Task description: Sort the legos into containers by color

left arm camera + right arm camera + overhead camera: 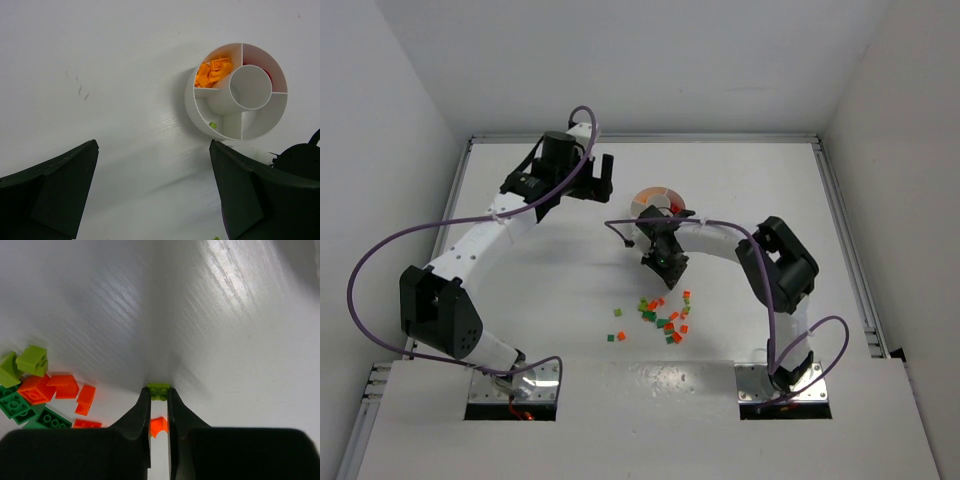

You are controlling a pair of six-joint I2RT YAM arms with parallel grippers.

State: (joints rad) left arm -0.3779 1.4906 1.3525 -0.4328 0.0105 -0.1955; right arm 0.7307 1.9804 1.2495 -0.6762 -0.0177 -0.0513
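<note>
White counter [570,300] carries both bent arms: the right tool [159,395], pointed down, pinches a lime brick [158,389]. Over the far side, the left tool [154,150] hangs wide, left of the dish [197,107].

The white worktop [225,315] is smooth and semi-gloss, with a fine streaked grain. The legos [35,390] are shiny moulded plastic, the lime brick [158,388] too. The dish [200,107] is smooth satin white plastic. The left gripper [152,150] and right gripper [159,395] look matt black plastic. The near base plates [762,383] are bright metal.
</note>
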